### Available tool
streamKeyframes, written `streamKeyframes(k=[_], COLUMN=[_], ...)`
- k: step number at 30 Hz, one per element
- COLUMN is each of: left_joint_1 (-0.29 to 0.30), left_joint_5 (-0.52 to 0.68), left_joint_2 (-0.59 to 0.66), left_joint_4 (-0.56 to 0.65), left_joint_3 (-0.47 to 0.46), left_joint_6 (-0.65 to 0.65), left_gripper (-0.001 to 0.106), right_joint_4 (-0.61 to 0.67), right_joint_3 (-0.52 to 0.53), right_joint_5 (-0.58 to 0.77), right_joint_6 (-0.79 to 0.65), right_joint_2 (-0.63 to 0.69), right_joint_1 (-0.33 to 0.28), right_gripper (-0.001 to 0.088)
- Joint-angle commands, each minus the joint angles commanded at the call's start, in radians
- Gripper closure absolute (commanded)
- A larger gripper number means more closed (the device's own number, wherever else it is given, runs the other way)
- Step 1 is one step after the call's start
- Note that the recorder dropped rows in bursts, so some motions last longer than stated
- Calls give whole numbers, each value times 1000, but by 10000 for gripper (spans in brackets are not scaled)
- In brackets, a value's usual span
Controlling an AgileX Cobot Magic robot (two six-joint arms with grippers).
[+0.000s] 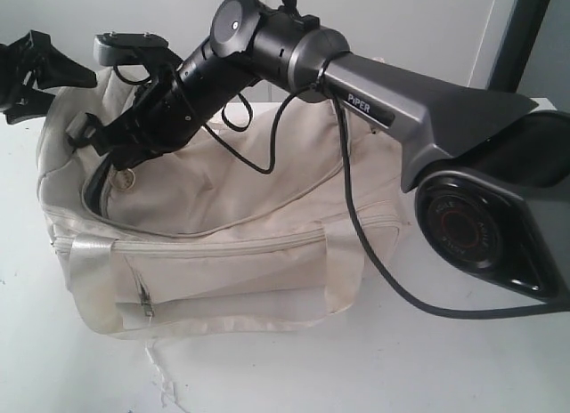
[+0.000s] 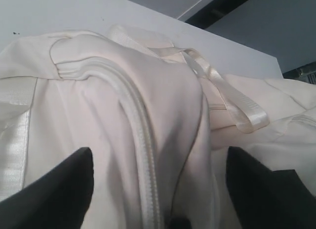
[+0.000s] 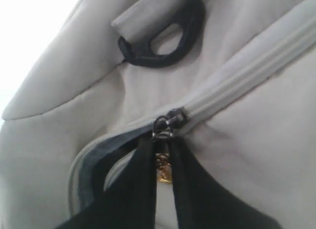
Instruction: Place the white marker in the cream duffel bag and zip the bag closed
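Cream duffel bag (image 1: 267,275) part-zipped, right fingers (image 3: 131,194) pinching zip pull (image 3: 164,171)

I see soft, even white light on the cream duffel bag (image 1: 223,253) in the exterior view. The table (image 1: 463,368) around the bag is almost blown out, and the shadow under the bag is faint. The arm (image 1: 427,110) above the bag looks slightly soft and blocky.

In the left wrist view the bag's fabric is bright and a little overexposed. The left gripper's 2 fingers (image 2: 49,194) are blurred dark shapes against it.

The right wrist view is dimmer and greyer, burnt to pure white beyond the bag's end. The zip pull (image 3: 164,171) glints gold, and the right gripper's fingers (image 3: 128,199) are black and without detail.
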Motion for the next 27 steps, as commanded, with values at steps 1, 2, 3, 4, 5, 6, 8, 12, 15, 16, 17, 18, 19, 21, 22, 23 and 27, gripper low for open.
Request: streamKeyframes(k=[1, 2, 3, 4, 5, 6, 8, 12, 15, 16, 17, 18, 19, 21, 22, 23, 27], left_joint_1=[0, -4, -6, -11, -13, -20, -20, -20, -20, -20, -20, -20, -20, -20, -20, -20, -20], left_joint_5=[0, -2, -4, -17, -28, -50, -53, -51, -49, -49, -49, -49, -49, -49, -49, -49, -49], left_joint_2=[6, 27, 34, 48, 50, 52, 54, 59, 59, 59, 59, 59, 59, 59, 59, 59, 59], left_joint_4=[-2, -7, -13, -25, -25, -25, -58, -87, -114, -114, -118, -120, -120, -125, -133, -140, -169], left_joint_3=[0, 0, 0, 0, 0, 0, 0, 0, 0, 0, 0, 0, 0, 0, 0, 0, 0], left_joint_6=[0, -9, -9, 0, 2, 4, 11, 30, 30, 30, 30, 30, 30, 30, 30, 30, 30], left_gripper=[279, 282, 287, 306, 319, 356, 511, 1048, 1050, 1050, 1050, 1050, 1050, 1050, 1050, 1050, 1050], right_joint_4=[0, 0, 0, 0, 2, 2, 2, 3, 6, 6, 6, 6, 6, 6, 6, 7, 7], right_joint_3=[0, 0, 0, 0, 0, 0, 0, 0, 0, 0, 0, 0, 0, 0, 0, 0, 0], right_joint_5=[0, 0, 0, 0, 0, 0, 0, 10, 50, 58, 66, 73, 77, 87, 91, 104, 128], right_joint_6=[0, 0, 0, 0, 0, 0, 0, 0, 0, 0, 0, 0, 0, 6, 9, 9, 10], right_joint_2=[0, 0, 0, 0, 0, 0, 0, 0, 0, 0, 0, 0, 0, 0, 0, 0, -2], right_joint_1=[0, 0, 0, 0, 1, 1, 1, 1, 1, 1, 1, 1, 1, 1, 1, 1, 1], right_gripper=[868, 868, 868, 868, 868, 868, 868, 868, 868, 868, 868, 868, 868, 868, 868, 868, 868])
